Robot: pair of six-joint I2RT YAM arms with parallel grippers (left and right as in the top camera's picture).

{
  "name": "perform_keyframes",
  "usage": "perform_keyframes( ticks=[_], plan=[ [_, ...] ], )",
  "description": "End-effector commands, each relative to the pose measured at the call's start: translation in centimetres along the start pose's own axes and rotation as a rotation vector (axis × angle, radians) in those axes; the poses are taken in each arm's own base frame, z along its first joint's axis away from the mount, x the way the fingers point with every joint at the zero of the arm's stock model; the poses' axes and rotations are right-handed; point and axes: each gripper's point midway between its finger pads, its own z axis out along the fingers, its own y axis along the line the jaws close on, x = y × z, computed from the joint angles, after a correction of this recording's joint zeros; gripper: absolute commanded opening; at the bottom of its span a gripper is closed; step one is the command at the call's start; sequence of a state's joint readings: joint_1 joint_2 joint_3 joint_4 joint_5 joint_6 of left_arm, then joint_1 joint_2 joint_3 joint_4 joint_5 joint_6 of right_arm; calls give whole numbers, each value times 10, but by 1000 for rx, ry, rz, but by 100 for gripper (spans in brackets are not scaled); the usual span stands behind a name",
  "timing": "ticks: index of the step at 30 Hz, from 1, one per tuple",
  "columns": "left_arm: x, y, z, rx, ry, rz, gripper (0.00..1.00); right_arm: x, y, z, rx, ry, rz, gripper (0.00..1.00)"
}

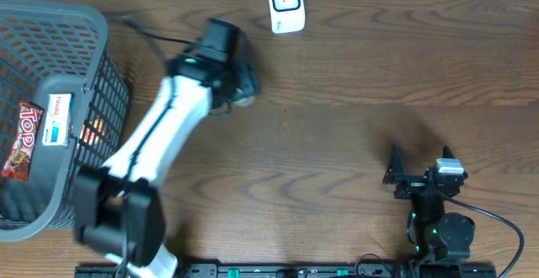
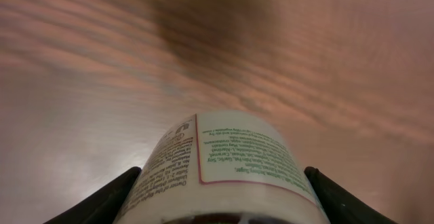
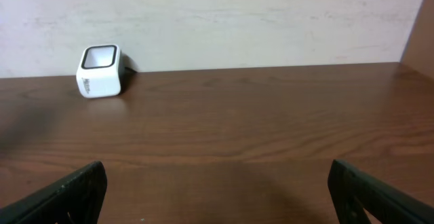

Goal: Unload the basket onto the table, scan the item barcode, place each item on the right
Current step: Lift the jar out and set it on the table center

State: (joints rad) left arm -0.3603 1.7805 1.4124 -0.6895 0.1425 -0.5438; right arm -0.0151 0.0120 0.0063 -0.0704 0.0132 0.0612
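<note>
While the left gripper [image 1: 238, 82] clamps the labelled bottle [image 2: 224, 163] between half-spread fingers, the scanner [image 1: 286, 4] waits at its 1 o'clock.
Bottle's long axis seems to follow the fingers' reach. Bare table [image 1: 354, 101] lies between; the basket [image 1: 101, 50] sits at 9 o'clock. The right gripper [image 1: 419, 167], wide and empty, is far off at 4 o'clock.

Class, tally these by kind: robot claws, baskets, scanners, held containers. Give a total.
Robot claws: 2 (left claw, right claw)
Grey plastic mesh basket: 1
White box-shaped barcode scanner: 1
White labelled cylindrical container: 1
Total: 5
</note>
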Motion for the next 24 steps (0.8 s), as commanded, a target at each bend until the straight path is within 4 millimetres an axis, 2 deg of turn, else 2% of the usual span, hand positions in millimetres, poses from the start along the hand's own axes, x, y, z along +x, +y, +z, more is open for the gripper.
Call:
perform_keyframes(
  ticks=[1, 4, 9, 14, 16, 17, 18, 19, 24],
  plan=[
    [23, -23, 28, -19, 39, 190, 69, 0, 1, 0, -4, -1, 12, 99],
    [44, -31, 50, -39, 93, 255, 69, 0, 1, 0, -4, -1, 12, 99],
    [75, -29, 83, -90, 178, 310, 69, 0, 1, 0, -4, -1, 12, 99],
    [100, -30, 104, -115, 241, 349, 70, 0, 1, 0, -4, -1, 12, 99],
    [105, -34, 106, -112, 244, 364, 79, 0, 1, 0, -4, -1, 12, 99],
    [105, -38, 104, -104, 238, 373, 93, 0, 1, 0, -4, -1, 12, 99],
    [101, -42, 99, -95, 227, 379, 98, 0, 1, 0, -4, -1, 12, 99],
    [93, -48, 87, -83, 208, 379, 98, 0, 1, 0, -4, -1, 12, 99],
    [12, -80, -29, 35, -11, 368, 98, 0, 1, 0, -4, -1, 12, 99]
  ],
)
